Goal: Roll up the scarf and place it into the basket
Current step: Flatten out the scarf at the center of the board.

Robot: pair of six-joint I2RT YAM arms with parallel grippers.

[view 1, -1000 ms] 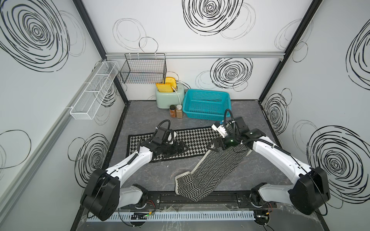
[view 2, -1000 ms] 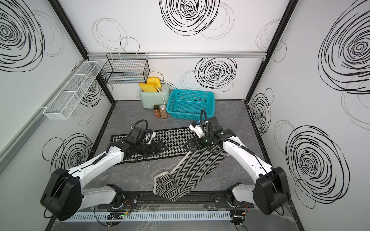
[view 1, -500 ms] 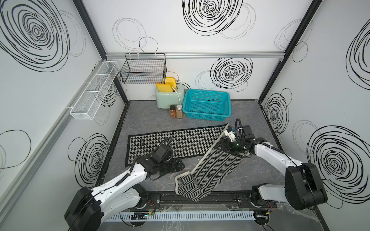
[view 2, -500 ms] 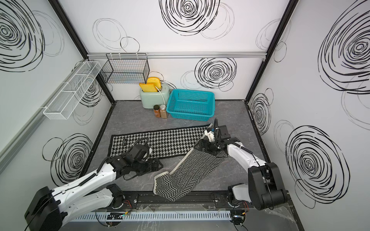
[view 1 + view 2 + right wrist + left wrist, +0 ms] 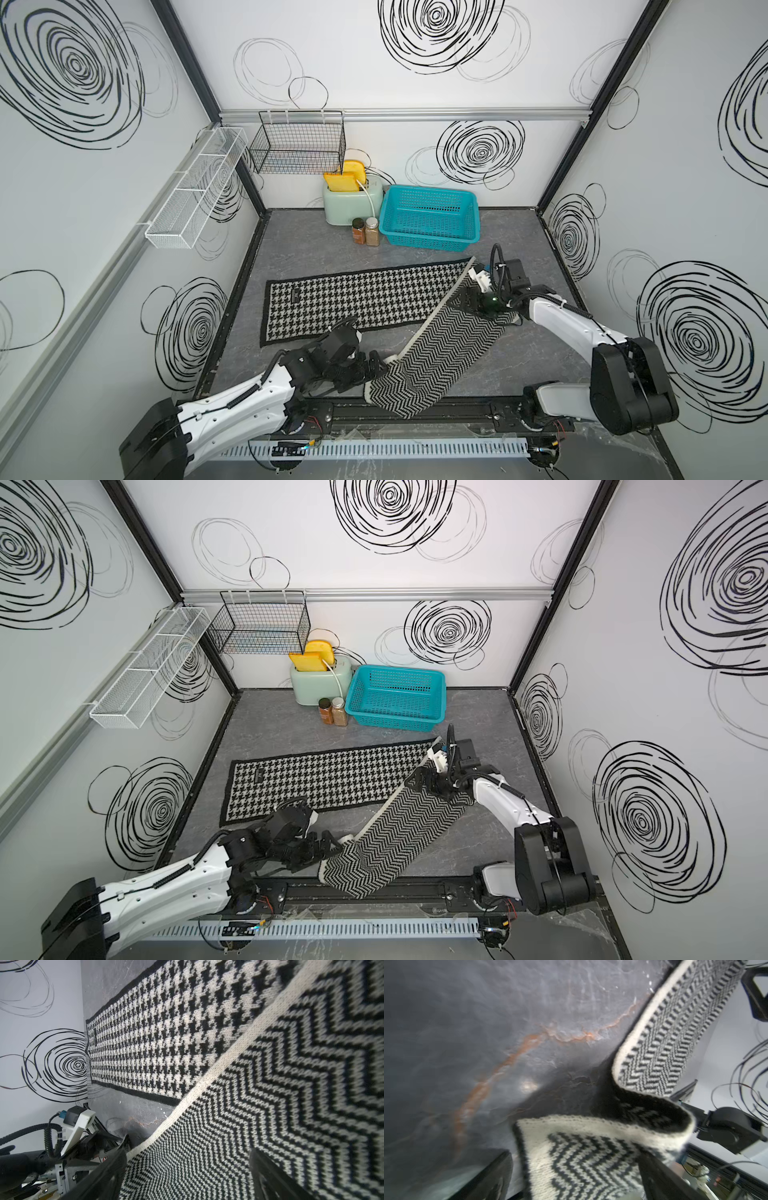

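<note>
Your scarf (image 5: 357,299) is not rolled yet, and it is not in the basket (image 5: 432,235). It lies spread out on the grey surface (image 5: 299,253). One half lies flat with the little check pattern up. At the right side it is folded over. The other half has the zigzag side up and runs slanting back to the front, where its end lies over the black rail (image 5: 469,409). The basket stands by the back wall, well apart from the scarf, just beside two small spice jars (image 5: 365,231) and a pale green toaster (image 5: 351,203). Your left end effector (image 5: 374,368) is low at the front, at the zigzag end of the scarf. In the left wrist view its fingers (image 5: 483,1176) are spread wide, and the curled, white-edged end of the scarf sits between them, not pinched. Your right end effector (image 5: 465,301) is at the fold on the right. It is spread wide too, over the zigzag cloth, and grips nothing. I cannot tell if it touches the cloth.
</note>
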